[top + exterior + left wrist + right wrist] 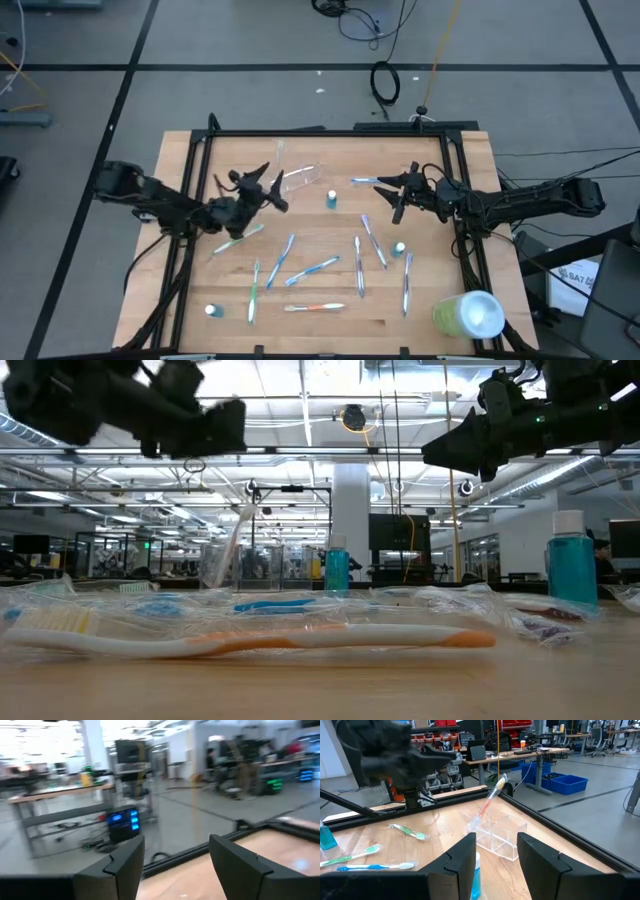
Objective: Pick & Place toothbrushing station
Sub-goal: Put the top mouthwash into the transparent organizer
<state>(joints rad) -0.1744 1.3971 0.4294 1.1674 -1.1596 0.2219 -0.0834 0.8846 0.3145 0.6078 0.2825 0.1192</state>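
Wooden tabletop, framed by a dark rail, fills my overhead feed, with toothbrushes scattered across its nearer half. From the table's centre, the clear holder sits at about eleven o'clock near the far rail, and one orange toothbrush is already leaning in it. A small blue white-capped tube stands at twelve, just beside the holder, and another tube stands at about four.

My left gripper hangs above the table at about ten o'clock, close beside the holder, its fingers spread with nothing between them. My right gripper hovers at about one o'clock, also spread and carrying nothing; its wrist feed looks over the blue tube straight at the holder.

I judge the step in hand to be fetching the next brush. Most brushes still lie flat, a blue toothbrush at six and an orange-and-white toothbrush nearer the front edge, several seemingly in clear wrappers in the low feed. To do this well, I would drop onto a brush that lies apart from its neighbours, close across the handle near its middle so it does not tip, and keep the lowered wrist clear of the standing tubes. The lime-green cylinder at four o'clock I leave alone.
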